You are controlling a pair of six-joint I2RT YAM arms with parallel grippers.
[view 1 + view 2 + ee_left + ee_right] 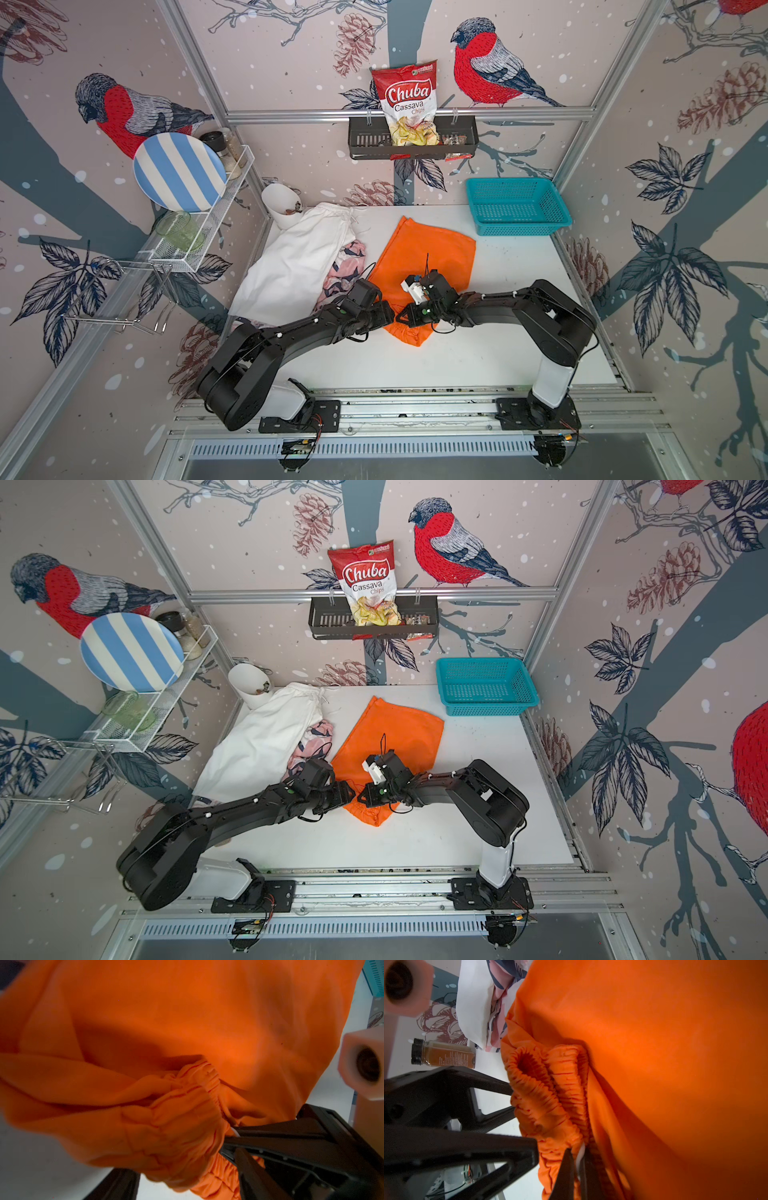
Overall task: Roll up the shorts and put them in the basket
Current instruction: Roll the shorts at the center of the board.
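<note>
1. Progress is slight, by my reading: the orange shorts [432,253] lie mostly flat at the centre of the counter [498,332], with the legs toward 12 o'clock and the elastic waistband [550,1093] bunched at the 6 o'clock end
2. Right pincer [578,1159] is clamped tight on that waistband, and a sliver of white shows between its jaws; I cannot tell whether that is drawstring or pad
3. Left pincer [525,1124] has its jaws well apart just beside the same bunched band, and grips nothing that I can see
4. Done: at most a first gather of the waistband on one pair; no finished roll shows anywhere
5. Left to do: roll the orange pair along its length toward 12 o'clock, then roll the other two pairs in full
6. White shorts [299,257] lie loosely spread at 9 to 10 o'clock; the pink patterned shorts [347,270] sit crumpled between white and orange, partly under the white pair
7. Count: three shorts (one orange, one white, one pink patterned), none rolled; two pincers, one gripping and one free
8. Other things: one teal basket [517,203] at 1 o'clock; one white cup [278,199] at 11 o'clock, just beside the white shorts; one spice jar [442,1054] standing upright on the counter near the left arm
</note>
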